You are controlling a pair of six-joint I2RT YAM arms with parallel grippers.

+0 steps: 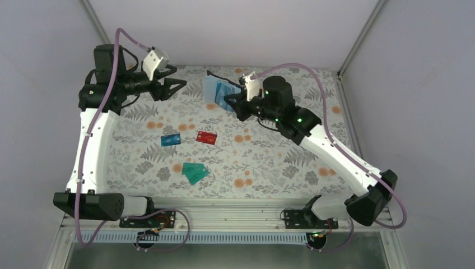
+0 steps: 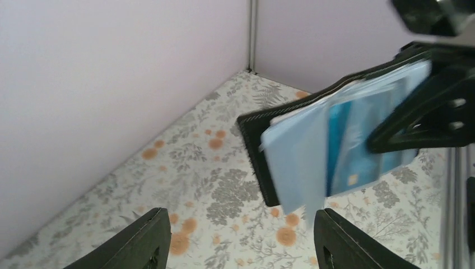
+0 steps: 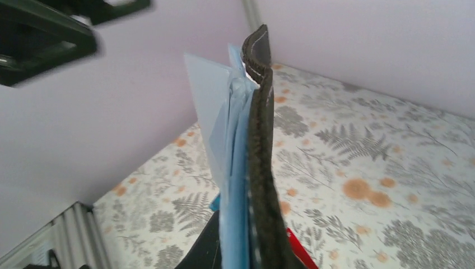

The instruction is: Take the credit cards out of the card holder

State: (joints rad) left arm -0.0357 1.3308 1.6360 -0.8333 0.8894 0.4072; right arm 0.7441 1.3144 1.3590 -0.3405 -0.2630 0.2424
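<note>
Card holder (image 1: pixel 215 89) hangs in the air upper centre, close to the back wall (image 1: pixel 235 28), with the right gripper (image 1: pixel 231 102) clamped on it and that arm reaching in from lower right. The left gripper (image 1: pixel 180 77) is upper left, jaws apart, near it. Red card (image 1: pixel 206 137), blue card (image 1: pixel 171 140) and teal cards (image 1: pixel 195 172) lie mid-table with open room around

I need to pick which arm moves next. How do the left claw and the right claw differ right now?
The left claw is open and empty; the right claw is shut on the card holder. The left claw points at the holder from a gap away; the right claw touches it. Both hang above the far end of the table.
</note>
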